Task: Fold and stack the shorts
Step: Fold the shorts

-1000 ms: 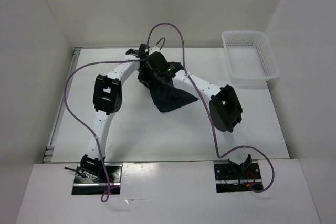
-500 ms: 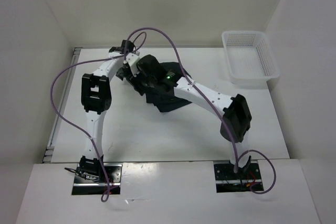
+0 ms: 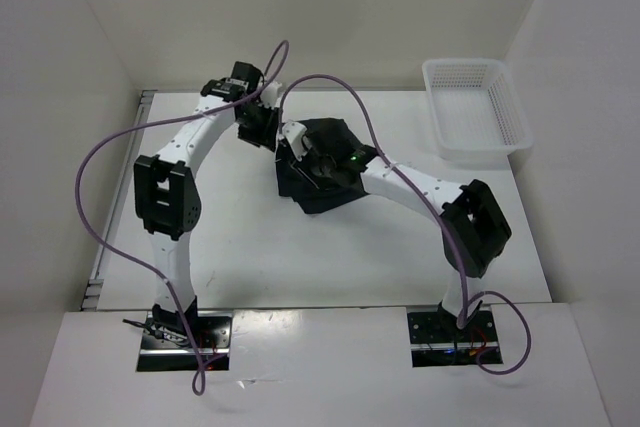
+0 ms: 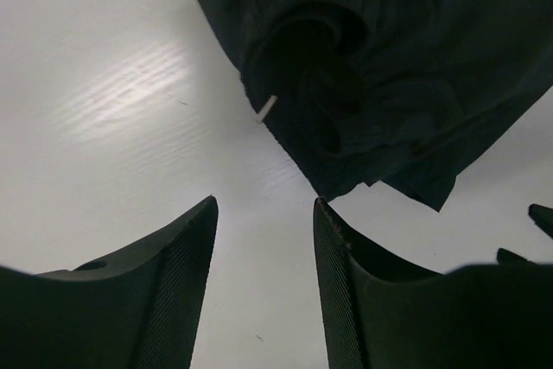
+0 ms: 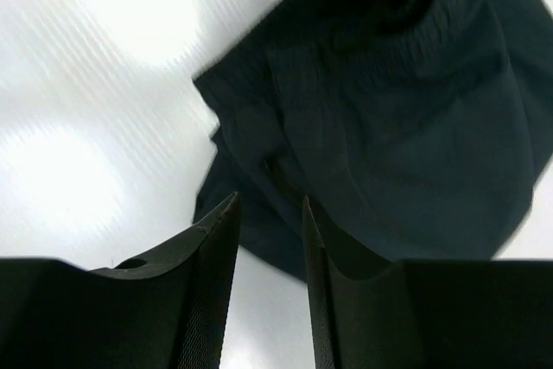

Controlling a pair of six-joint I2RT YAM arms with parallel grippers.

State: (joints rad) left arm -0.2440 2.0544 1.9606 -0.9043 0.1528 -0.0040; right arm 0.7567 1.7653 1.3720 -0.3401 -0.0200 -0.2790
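Your left gripper (image 4: 263, 205) has backed off the crumpled shorts (image 3: 330, 197), fingers apart and empty. The right gripper (image 5: 270, 200) hovers over their edge, narrowly parted, empty. They lie mid-table (image 3: 250, 247); white walls (image 3: 300, 7), mesh basket (image 3: 475, 64) far right.

Your room, item by item:

- Surface (image 3: 250, 257): white, flat, matte, filling the middle of the overhead view.
- Back wall (image 3: 300, 7): plain white panel, standing at the surface's far edge.
- Left wall (image 3: 60, 147) and right wall (image 3: 580, 147): plain white panels that close in the two sides.
- Metal rail (image 3: 115, 207): a pale strip along the surface's left edge, at the foot of the left wall.
- Near ledge (image 3: 320, 367): a white shelf across the bottom of your overhead view.
- White mesh basket (image 3: 485, 155): in the far right corner, close to the right wall.
- Light: bright and even, with soft streaked glare (image 4: 121, 92) on the surface in both wrist views.
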